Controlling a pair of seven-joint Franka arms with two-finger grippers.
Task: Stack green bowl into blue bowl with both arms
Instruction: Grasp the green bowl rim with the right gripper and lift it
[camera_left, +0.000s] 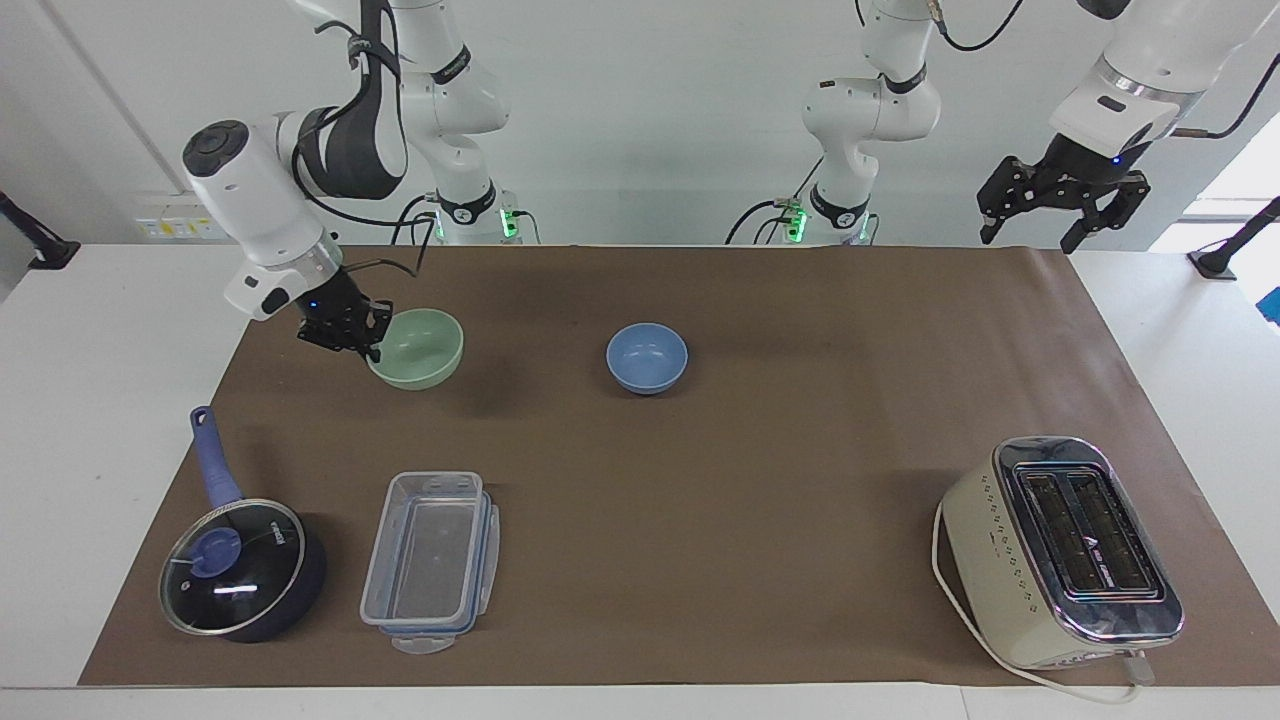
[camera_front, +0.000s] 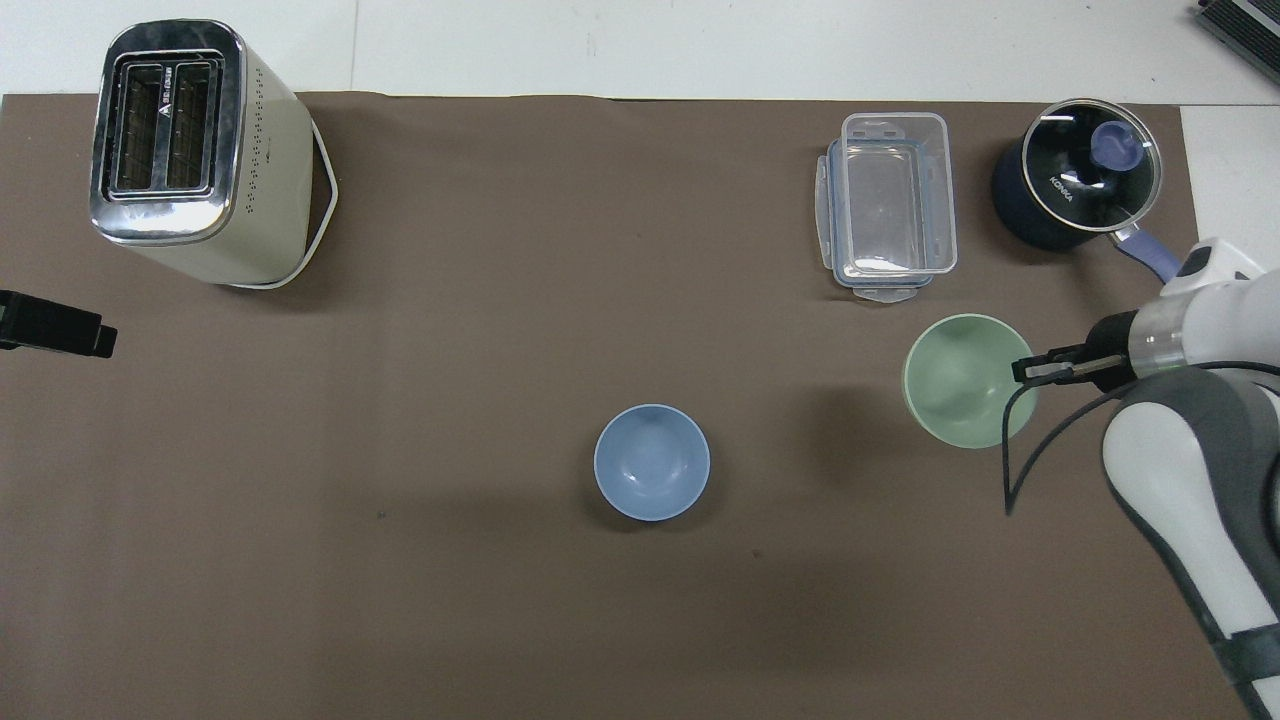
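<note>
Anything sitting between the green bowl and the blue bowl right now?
Nothing: only bare brown mat between the lifted green bowl and the blue bowl, clearest in the overhead view.

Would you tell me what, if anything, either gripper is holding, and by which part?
The right gripper holds the pale mint-green bowl by its rim, lifted off the brown mat. The left gripper is open and holds nothing.

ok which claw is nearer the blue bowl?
Right. The right claw is shut on the rim of the green bowl, raised above the mat toward the right arm's end of the table from the blue bowl. The left claw waits high over the mat's side edge.
</note>
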